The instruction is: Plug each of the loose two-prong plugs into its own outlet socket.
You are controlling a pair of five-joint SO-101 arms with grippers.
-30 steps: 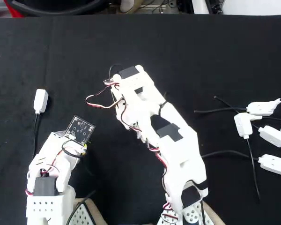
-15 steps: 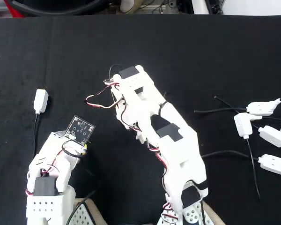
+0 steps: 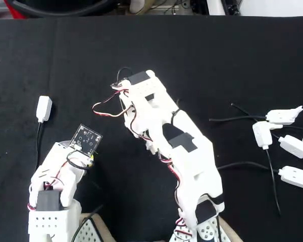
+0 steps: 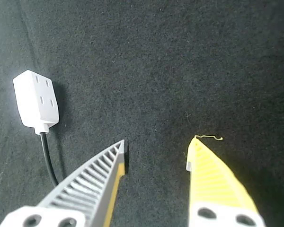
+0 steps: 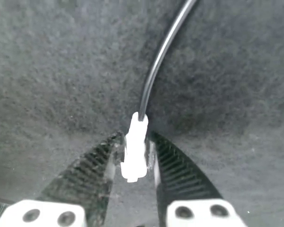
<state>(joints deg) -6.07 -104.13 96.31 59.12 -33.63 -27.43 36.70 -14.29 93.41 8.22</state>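
My right gripper [image 5: 135, 138] is shut on a small white two-prong plug [image 5: 134, 158], just above the black cloth. The plug's black cord [image 5: 163, 52] runs away from the fingers. In the high view the right arm [image 3: 161, 126] stretches to the table's middle, and its wrist covers the gripper. A white outlet socket [image 4: 36, 100] with a black cord lies flat ahead of my left gripper [image 4: 156, 151], off to one side. That gripper is open and holds nothing. The same socket [image 3: 43, 108] lies at the table's left, beyond the folded left arm [image 3: 58, 176].
Several white plug and socket pieces [image 3: 283, 146] with black cords lie bunched at the right edge of the table. Black cloth [image 3: 217, 60] covers the whole table. Bare cloth spreads across the back and between the arms.
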